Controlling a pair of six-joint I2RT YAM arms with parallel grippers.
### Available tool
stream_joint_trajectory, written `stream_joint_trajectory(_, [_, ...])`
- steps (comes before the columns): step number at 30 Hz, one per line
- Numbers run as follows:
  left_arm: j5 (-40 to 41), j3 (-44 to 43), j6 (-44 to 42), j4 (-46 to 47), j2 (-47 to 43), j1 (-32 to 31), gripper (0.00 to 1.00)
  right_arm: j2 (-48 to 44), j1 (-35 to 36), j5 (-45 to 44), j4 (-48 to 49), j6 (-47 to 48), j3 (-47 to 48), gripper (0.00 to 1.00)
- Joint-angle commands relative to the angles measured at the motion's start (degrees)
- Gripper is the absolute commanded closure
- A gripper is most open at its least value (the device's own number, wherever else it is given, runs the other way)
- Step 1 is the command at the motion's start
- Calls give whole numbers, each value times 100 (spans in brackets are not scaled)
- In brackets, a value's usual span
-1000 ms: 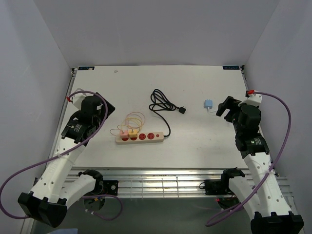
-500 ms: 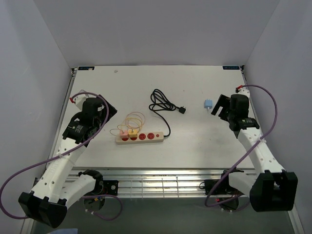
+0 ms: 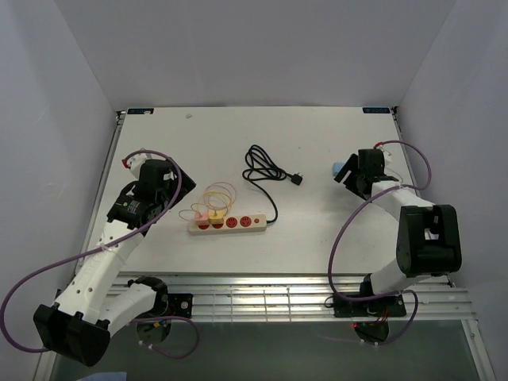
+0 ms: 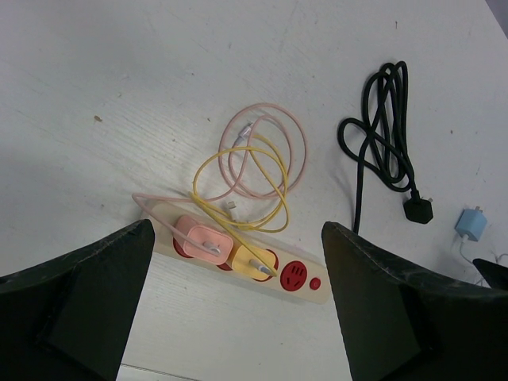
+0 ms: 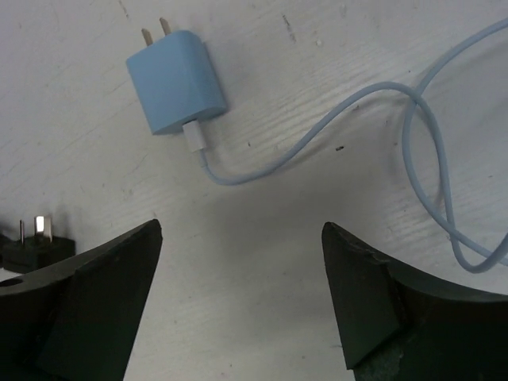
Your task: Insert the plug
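Pale grey walls closed in three sides of the white, faintly grained table (image 3: pixel 317 135). The left arm reached forward over the table's left part, its wrist bent downward. The left gripper (image 3: pixel 175 181) (image 4: pixel 238 228) had its jaws spread wide, holding nothing. The right arm was folded back sharply at the elbow. The right gripper (image 3: pixel 350 171) (image 5: pixel 240 228) sat low over the table's right part, its jaws also spread wide and holding nothing.

The beige power strip with red sockets (image 3: pixel 238 223) (image 4: pixel 298 276) lay below the left gripper, between its fingers in the wrist view. Two red sockets showed bare. Beyond that gripper's right finger lay the coiled black cable (image 3: pixel 258 167) (image 4: pixel 385 119). Its black plug (image 3: pixel 296 179) (image 4: pixel 417 209) (image 5: pixel 32 242) showed by the right gripper's left finger.

The pink charger (image 4: pixel 200 236) and the yellow charger (image 4: pixel 250 260) sat side by side in the strip. Their pink cable (image 4: pixel 298 143) and yellow cable (image 4: pixel 202 171) looped together just beyond it.

The light blue charger plug (image 3: pixel 339 168) (image 5: pixel 176 82) lay flat just ahead of the right gripper, apart from both fingers. Its prongs pointed away and its pale blue cable (image 5: pixel 333 119) trailed off to the right.

Small blue labels (image 3: pixel 141 111) at the table's far corners were too small to read.
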State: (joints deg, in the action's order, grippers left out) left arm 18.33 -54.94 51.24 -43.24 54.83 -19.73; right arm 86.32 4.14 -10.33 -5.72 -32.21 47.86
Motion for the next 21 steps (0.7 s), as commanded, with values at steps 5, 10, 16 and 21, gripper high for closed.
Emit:
stream_joint_trajectory(5, [-233, -61, -106, 62, 81, -14, 2, 877, -19, -856, 888, -769, 443, 25])
stream_joint_trajectory(10, [-444, -35, -115, 62, 37, -14, 2, 1334, -19, -945, 932, -779, 619, 29])
stream_joint_trajectory(16, [-497, 36, -158, 18, -60, -14, 2, 1633, -27, -1015, 1046, -673, 813, 51])
stream_joint_trajectory(21, [-575, -17, -167, -9, -95, -14, 2, 1433, -19, -892, 1204, -270, 769, 92])
